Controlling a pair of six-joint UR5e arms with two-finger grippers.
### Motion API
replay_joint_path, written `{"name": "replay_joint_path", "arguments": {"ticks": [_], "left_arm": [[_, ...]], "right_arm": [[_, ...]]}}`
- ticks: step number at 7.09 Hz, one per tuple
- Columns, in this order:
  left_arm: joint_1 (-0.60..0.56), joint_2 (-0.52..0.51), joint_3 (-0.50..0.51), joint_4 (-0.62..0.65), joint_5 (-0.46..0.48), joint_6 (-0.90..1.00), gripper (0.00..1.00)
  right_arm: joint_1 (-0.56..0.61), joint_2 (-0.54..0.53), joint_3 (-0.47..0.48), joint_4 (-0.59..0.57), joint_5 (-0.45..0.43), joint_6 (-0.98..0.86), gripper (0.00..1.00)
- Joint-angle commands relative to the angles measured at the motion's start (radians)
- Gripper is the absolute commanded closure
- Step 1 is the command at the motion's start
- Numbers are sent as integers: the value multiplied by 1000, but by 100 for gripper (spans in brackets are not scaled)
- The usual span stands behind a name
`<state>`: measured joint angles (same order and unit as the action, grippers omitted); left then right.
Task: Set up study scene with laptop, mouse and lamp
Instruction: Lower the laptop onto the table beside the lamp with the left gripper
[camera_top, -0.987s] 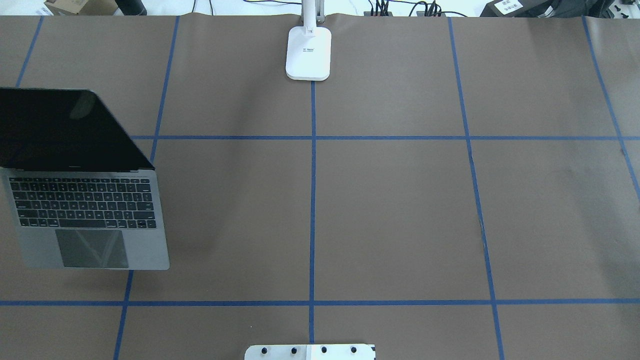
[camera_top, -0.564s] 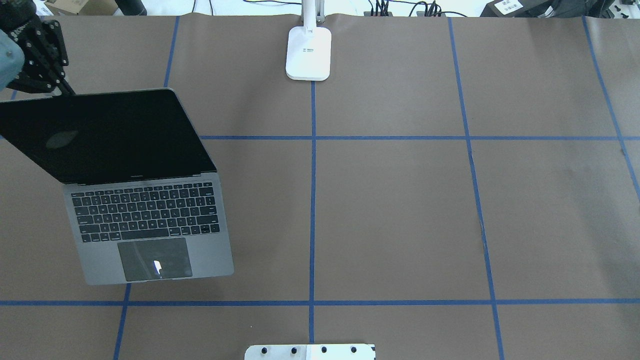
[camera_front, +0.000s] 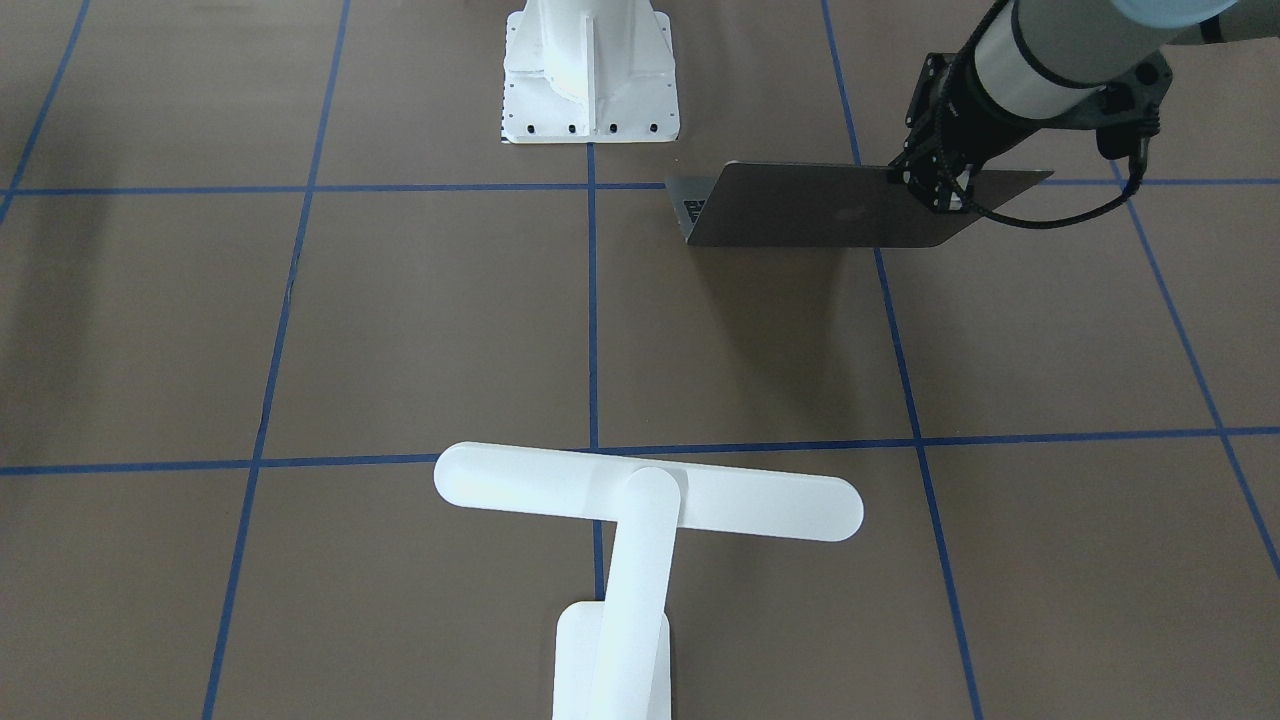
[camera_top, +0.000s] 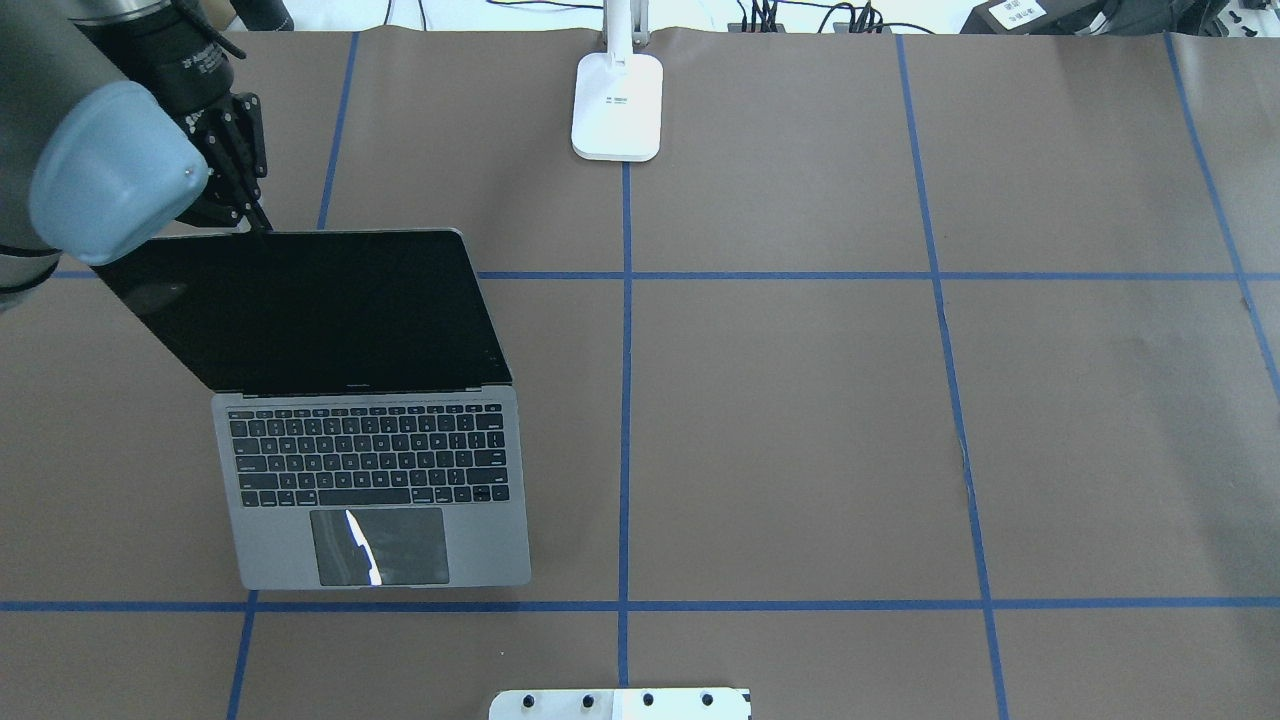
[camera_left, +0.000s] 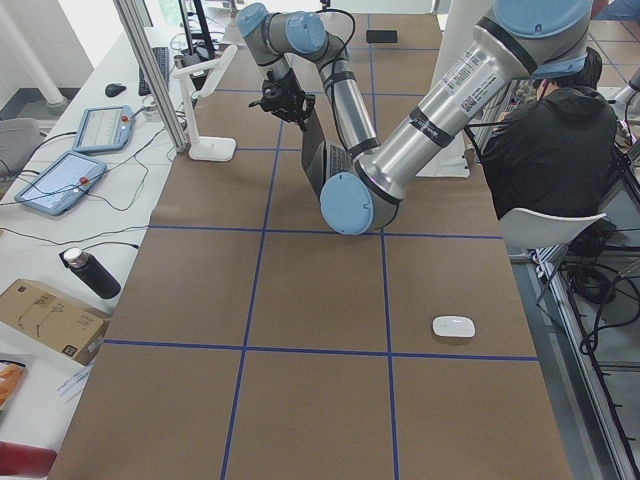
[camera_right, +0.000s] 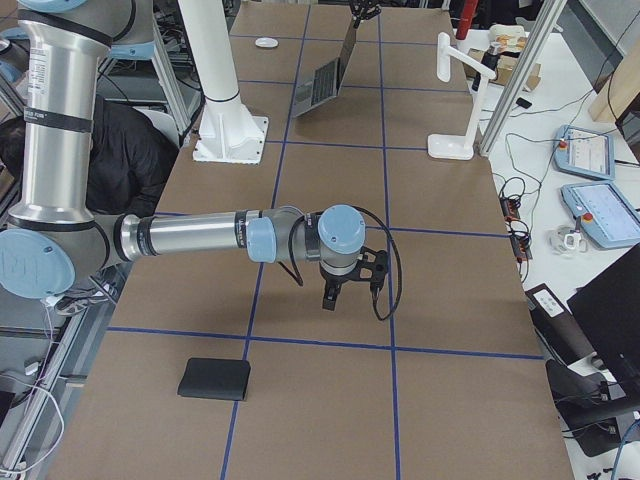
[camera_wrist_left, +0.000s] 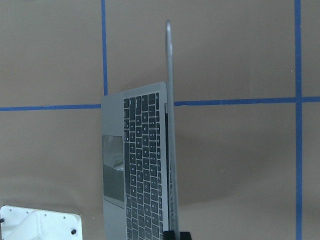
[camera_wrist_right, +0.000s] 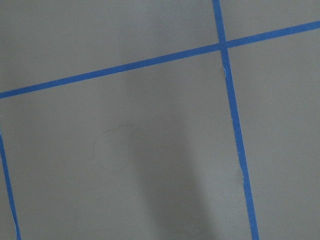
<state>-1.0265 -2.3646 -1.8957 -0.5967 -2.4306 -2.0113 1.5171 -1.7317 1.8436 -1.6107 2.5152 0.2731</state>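
The laptop (camera_top: 370, 470) hangs open from the left gripper, above the brown worktop (camera_top: 800, 420). In the overhead view it is at about 8 o'clock from the worktop's middle. Its keyboard and trackpad face the robot, and its dark screen leans back toward 12 o'clock. The base hangs just left of the central blue tape line (camera_top: 625, 400), with its near edge just short of the crosswise line in front of the white pedestal (camera_top: 620, 703).

The left gripper (camera_top: 258, 222) comes in from 10 o'clock and pinches the lid's top edge near the middle of that edge. The left wrist view shows a black fingertip on either side of the thin lid, clamped narrow on it. The base does not rest on the worktop.

The lamp (camera_top: 617, 105) stands at 12 o'clock on the far edge, its base on the central tape line. In the front-facing view its bar head reaches out crosswise above the worktop. It is well apart from the laptop.

The mouse (camera_left: 453, 326) lies alone in the left side view, at about 5 o'clock from the laptop and far from it, toward the worktop's left end.

The right gripper (camera_right: 331, 300) hangs pointing down above bare paper, well away from the laptop. It shows only in the right side view, so I cannot tell how wide its jaws are. A flat black mat (camera_right: 214, 379) lies at about 8 o'clock from it.
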Motion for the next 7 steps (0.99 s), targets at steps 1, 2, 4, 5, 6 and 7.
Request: {"name": "replay_joint_path", "arguments": {"ticks": [1,2,4,5,6,7], "left_arm": [[16,-50,96,-72,1,-30,100],[16,-57,125,-102,1,-40,100],[16,-77,200,-183,2,-76,100],[26,-79,245,-234,2,-102,100],[52,-74,251,-251,16,-106,100],[55,-74,256,-258,16,-106,100]], "right_arm": [[0,0,-3,0,1,0,1],[0,0,-3,0,-1,0,1],[0,0,-3,0,-1,0,1],[0,0,-3,0,-1,0,1],[0,1,-3,0,-1,0,1],[0,1,-3,0,-1,0,1]]}}
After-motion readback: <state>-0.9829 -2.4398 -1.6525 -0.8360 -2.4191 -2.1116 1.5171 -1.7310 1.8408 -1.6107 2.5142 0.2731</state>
